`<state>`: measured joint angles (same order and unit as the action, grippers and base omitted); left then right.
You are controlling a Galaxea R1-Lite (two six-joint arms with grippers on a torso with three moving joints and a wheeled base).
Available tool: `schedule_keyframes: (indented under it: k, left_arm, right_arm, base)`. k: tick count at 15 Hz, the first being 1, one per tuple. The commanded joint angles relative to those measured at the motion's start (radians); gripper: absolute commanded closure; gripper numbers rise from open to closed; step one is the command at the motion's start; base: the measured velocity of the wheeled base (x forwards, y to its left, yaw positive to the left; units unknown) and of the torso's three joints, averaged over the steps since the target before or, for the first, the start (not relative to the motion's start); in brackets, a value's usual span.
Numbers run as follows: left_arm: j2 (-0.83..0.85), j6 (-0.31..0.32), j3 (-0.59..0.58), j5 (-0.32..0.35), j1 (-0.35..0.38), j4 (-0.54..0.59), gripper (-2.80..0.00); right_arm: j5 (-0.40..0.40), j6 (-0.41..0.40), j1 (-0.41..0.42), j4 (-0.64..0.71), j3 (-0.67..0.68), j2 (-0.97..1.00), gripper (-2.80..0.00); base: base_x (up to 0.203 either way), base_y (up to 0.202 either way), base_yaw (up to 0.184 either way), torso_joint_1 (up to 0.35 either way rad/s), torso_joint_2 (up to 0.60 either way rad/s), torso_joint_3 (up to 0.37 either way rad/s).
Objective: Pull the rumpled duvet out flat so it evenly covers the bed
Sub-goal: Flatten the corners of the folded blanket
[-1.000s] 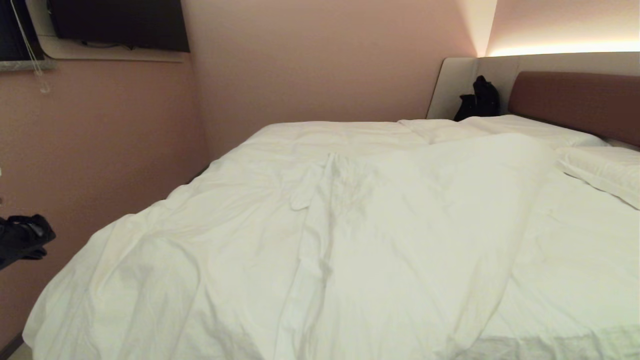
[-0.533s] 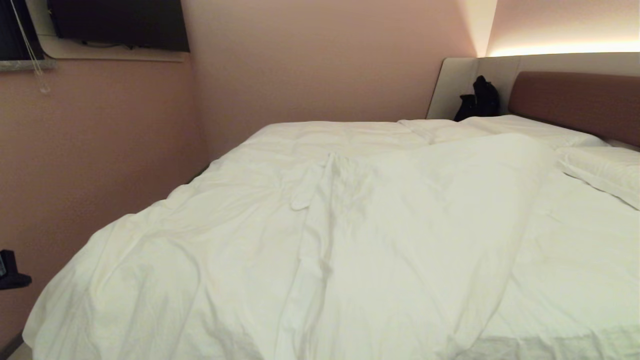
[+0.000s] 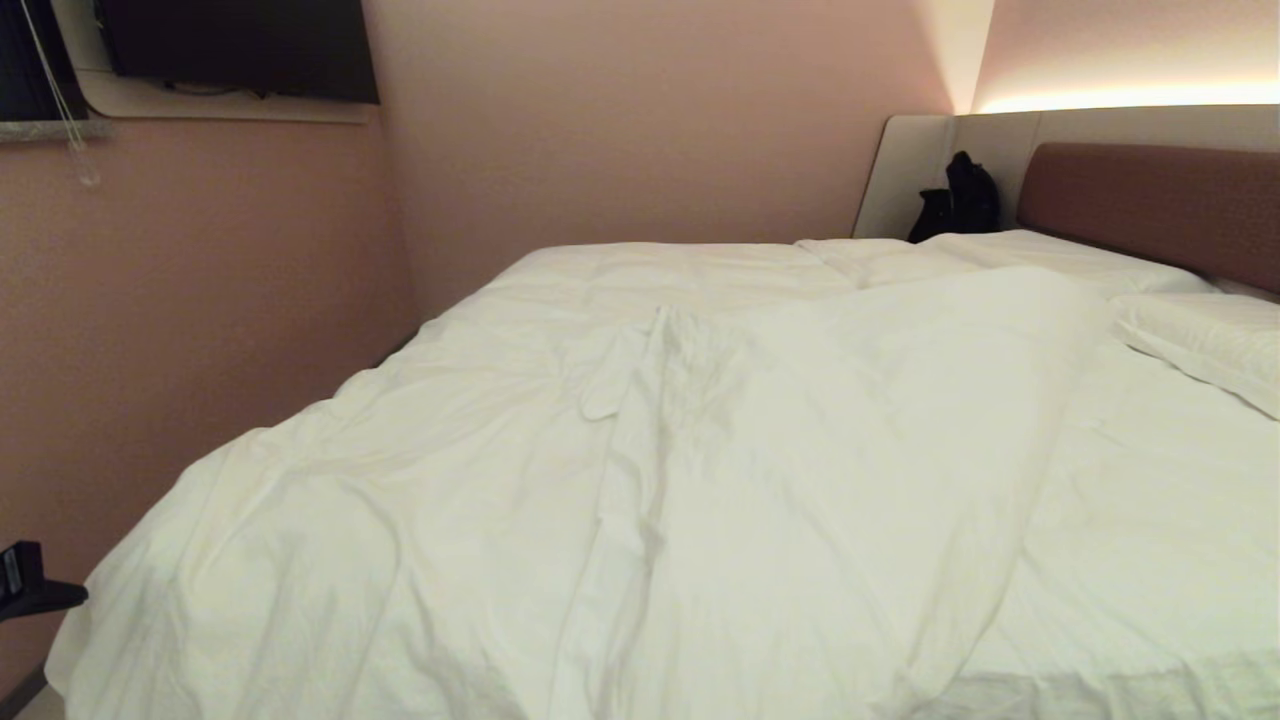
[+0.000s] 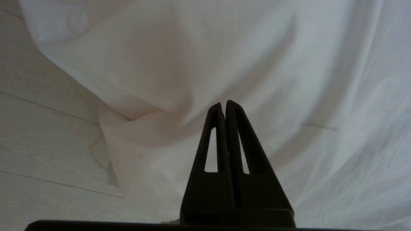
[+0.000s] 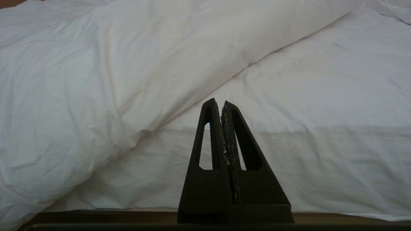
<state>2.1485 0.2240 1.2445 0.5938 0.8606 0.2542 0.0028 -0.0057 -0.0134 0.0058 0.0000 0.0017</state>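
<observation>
Duvet [image 3: 700, 480]: white, thick, softly wrinkled. Lies across most of the bed [image 3: 1150, 560] in the head view, filling the frame from about 7 o'clock to 1 o'clock. One long fold runs from the middle toward 6 o'clock; a raised flap slants from centre toward 2 o'clock, its edge ending short of the 3 o'clock side. Its corner at 8 o'clock hangs over the mattress edge; the left wrist view shows that draped cloth [image 4: 199, 80] bunched above pale plank flooring [image 4: 41, 134].

Fitted sheet [image 5: 321, 96]: taut, bare beside the duvet's edge, which crosses the right wrist view on a diagonal.

Pillows [image 3: 1200, 340]: flat, white, at 2 to 3 o'clock, just below the headboard [image 3: 1150, 205], reddish-brown, padded.

Left gripper [image 4: 223, 104]: black, fingers pressed together, nothing between them; tips point at the hanging duvet corner, whether touching it cannot be told. In the head view only a dark piece of it shows at the frame's 8 o'clock edge, beside the duvet corner.

Right gripper [image 5: 218, 103]: black, fingers together, holding nothing; points at the bare sheet near the duvet's edge, low at the mattress side.

Dark bag-like object [image 3: 958, 200]: at 1 o'clock, in the corner beside the headboard.

Wall [image 3: 620, 130]: pinkish, from 9 to 12 o'clock. Dark screen [image 3: 240, 45] mounted at 11 o'clock.
</observation>
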Motion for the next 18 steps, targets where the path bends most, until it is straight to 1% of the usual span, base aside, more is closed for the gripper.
schedule_keyframes:
  k: [1, 2, 3, 5, 6, 10, 12, 16, 18]
  left_arm:
    - [0.01, 0.003, 0.005, 0.003, 0.001, 0.001, 0.0]
    - [0.013, 0.009, 0.005, 0.006, 0.001, -0.002, -2.8]
    - [0.015, 0.03, -0.002, 0.017, 0.0, -0.007, -2.8]
    - [0.02, 0.091, -0.021, 0.062, 0.0, -0.007, -2.8]
    - [0.027, 0.121, -0.033, 0.074, 0.0, -0.009, -2.8]
    - [0.05, 0.127, -0.023, 0.101, -0.007, -0.007, -2.8]
    - [0.056, 0.124, -0.022, 0.131, -0.008, -0.004, -2.8]
    - [0.077, 0.131, -0.019, 0.138, -0.03, -0.009, -2.8]
    - [0.103, 0.124, 0.003, 0.133, -0.048, -0.01, -2.8]
  right_arm:
    - [0.0, 0.0, 0.0, 0.0, 0.0, 0.0, 0.0]
    - [0.0, 0.0, 0.0, 0.0, 0.0, 0.0, 0.0]
    - [0.0, 0.0, 0.0, 0.0, 0.0, 0.0, 0.0]
    - [0.0, 0.0, 0.0, 0.0, 0.0, 0.0, 0.0]
    - [0.0, 0.0, 0.0, 0.0, 0.0, 0.0, 0.0]
    - [0.0, 0.0, 0.0, 0.0, 0.0, 0.0, 0.0]
    - [0.0, 0.0, 0.0, 0.0, 0.0, 0.0, 0.0]
    - [0.0, 0.0, 0.0, 0.0, 0.0, 0.0, 0.0]
    - [0.0, 0.0, 0.0, 0.0, 0.0, 0.0, 0.0]
  base:
    - [0.0, 0.0, 0.0, 0.0, 0.0, 0.0]
    - [0.0, 0.0, 0.0, 0.0, 0.0, 0.0]
    - [0.0, 0.0, 0.0, 0.0, 0.0, 0.0]
    - [0.0, 0.0, 0.0, 0.0, 0.0, 0.0]
    - [0.0, 0.0, 0.0, 0.0, 0.0, 0.0]
    - [0.0, 0.0, 0.0, 0.0, 0.0, 0.0]
    - [0.0, 0.0, 0.0, 0.0, 0.0, 0.0]
    - [0.0, 0.0, 0.0, 0.0, 0.0, 0.0]
    - [0.0, 0.0, 0.0, 0.0, 0.0, 0.0]
